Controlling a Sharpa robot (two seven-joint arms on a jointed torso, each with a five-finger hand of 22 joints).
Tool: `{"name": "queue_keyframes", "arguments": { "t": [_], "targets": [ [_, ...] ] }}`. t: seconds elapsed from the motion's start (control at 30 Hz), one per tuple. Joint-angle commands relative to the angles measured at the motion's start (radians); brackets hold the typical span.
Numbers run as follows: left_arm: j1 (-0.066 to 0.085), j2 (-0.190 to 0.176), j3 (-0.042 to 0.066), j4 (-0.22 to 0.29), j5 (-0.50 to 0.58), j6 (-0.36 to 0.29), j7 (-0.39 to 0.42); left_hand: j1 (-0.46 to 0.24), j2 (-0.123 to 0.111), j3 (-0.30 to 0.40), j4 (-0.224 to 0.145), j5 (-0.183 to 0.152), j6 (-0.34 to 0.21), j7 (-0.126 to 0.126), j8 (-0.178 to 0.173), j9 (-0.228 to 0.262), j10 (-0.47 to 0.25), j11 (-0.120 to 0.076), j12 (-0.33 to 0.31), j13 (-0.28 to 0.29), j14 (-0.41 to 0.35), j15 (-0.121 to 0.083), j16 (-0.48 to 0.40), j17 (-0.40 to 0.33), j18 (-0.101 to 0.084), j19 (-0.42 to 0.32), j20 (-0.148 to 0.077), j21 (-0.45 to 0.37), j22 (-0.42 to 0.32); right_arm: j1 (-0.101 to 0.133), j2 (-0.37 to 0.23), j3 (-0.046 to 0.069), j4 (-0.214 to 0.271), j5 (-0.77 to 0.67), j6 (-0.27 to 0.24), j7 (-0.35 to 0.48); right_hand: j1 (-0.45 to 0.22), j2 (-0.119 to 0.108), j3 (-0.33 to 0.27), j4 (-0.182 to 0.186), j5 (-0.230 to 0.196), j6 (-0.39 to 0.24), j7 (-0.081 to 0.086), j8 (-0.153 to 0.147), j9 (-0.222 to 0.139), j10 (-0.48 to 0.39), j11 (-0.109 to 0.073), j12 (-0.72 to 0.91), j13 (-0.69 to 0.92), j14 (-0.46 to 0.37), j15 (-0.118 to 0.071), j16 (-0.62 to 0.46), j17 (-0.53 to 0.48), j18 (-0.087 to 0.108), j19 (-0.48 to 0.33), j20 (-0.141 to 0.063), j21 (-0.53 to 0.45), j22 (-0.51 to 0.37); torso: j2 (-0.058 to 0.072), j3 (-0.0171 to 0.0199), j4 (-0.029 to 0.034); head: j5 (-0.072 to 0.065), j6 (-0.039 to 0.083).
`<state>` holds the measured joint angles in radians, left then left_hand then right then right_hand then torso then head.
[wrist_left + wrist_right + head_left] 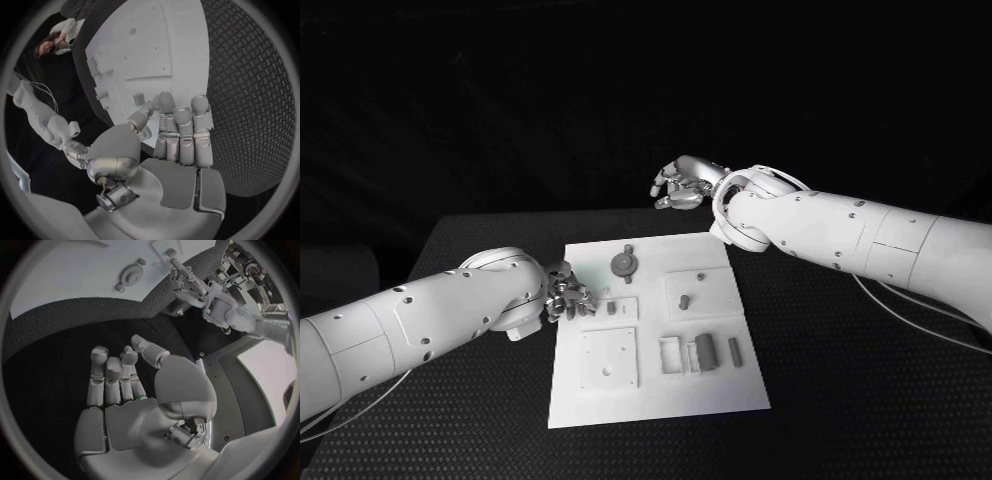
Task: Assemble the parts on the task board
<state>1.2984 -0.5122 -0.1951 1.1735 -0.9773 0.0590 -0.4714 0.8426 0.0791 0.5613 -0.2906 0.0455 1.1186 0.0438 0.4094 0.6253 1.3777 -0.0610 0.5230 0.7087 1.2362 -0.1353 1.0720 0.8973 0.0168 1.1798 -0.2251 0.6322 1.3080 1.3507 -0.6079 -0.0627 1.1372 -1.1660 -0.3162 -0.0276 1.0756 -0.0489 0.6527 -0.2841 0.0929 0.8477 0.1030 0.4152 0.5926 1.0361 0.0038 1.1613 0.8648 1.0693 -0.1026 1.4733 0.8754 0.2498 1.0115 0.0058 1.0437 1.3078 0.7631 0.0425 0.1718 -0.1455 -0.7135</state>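
Left hand (564, 293) at the task board (661, 400) left edge, fingers together but loose, holding a small part between thumb and index finger, tips near a small grey part (612, 309). Step looks like holding the pinched part still; next needs to let go of it. Round flanged part (626, 264) untouched. Right hand (682, 184) raised behind board, loosely curled, empty.

A task board (653, 395) lies in the middle of the worktop (877, 400). Small parts (701, 353) lie on its near right area, a round part (625, 264) near its far edge. The left hand (564, 293) hovers at its left edge; the right hand (682, 185) hangs beyond its far side.
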Motion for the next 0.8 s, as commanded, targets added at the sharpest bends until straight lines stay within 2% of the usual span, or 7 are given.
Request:
{"name": "queue_keyframes", "arguments": {
  "t": [0.03, 0.33, 0.8],
  "targets": [
    [-0.003, -0.003, -0.001, -0.011, 0.067, 0.049, 0.008, 0.025, 0.013, 0.004, -0.001, 0.004, 0.006, -0.002, 0.005, 0.002, 0.006, 0.000, 0.007, 0.002, 0.004, -0.001, 0.006, 0.002, 0.036, 0.000, -0.004, 0.006, 0.024, 0.000, 0.001, 0.001, 0.000, -0.002, 0.009, 0.008, 0.004, -0.008, -0.005, -0.001, 0.002, 0.150, -0.006, -0.007, 0.001, -0.080, -0.012, -0.005, 0.001, 0.000, -0.005, -0.003, 0.001, 0.012, -0.002, 0.002, -0.004, 0.013, 0.000, 0.0004, -0.0002, -0.001, -0.001],
    [-0.002, 0.002, -0.001, -0.028, 0.065, 0.082, 0.013, 0.043, 0.011, 0.010, -0.001, 0.010, 0.009, -0.004, 0.005, 0.006, 0.005, -0.002, 0.012, 0.009, 0.004, 0.000, 0.012, 0.008, 0.035, -0.005, -0.005, 0.013, 0.024, 0.000, 0.002, 0.001, -0.002, -0.002, 0.009, 0.008, 0.004, -0.008, -0.005, -0.001, 0.002, 0.150, -0.006, -0.007, 0.001, -0.080, -0.012, -0.005, 0.001, 0.000, -0.005, -0.003, 0.001, 0.012, -0.002, 0.002, -0.004, 0.013, 0.000, 0.0006, -0.0002, 0.000, -0.001],
    [-0.002, 0.010, -0.001, -0.042, 0.055, 0.096, 0.013, 0.052, 0.008, 0.013, -0.001, 0.014, 0.011, -0.005, 0.005, 0.011, 0.005, -0.004, 0.018, 0.014, 0.004, -0.001, 0.017, 0.013, 0.034, -0.007, -0.006, 0.020, 0.024, 0.000, 0.005, 0.001, -0.003, -0.002, 0.009, 0.008, 0.004, -0.007, -0.005, -0.001, 0.002, 0.150, -0.006, -0.007, 0.001, -0.080, -0.012, -0.005, 0.001, 0.000, -0.005, -0.004, 0.001, 0.012, -0.001, 0.002, -0.004, 0.013, 0.000, 0.0010, -0.0004, -0.002, -0.001]
  ]
}}
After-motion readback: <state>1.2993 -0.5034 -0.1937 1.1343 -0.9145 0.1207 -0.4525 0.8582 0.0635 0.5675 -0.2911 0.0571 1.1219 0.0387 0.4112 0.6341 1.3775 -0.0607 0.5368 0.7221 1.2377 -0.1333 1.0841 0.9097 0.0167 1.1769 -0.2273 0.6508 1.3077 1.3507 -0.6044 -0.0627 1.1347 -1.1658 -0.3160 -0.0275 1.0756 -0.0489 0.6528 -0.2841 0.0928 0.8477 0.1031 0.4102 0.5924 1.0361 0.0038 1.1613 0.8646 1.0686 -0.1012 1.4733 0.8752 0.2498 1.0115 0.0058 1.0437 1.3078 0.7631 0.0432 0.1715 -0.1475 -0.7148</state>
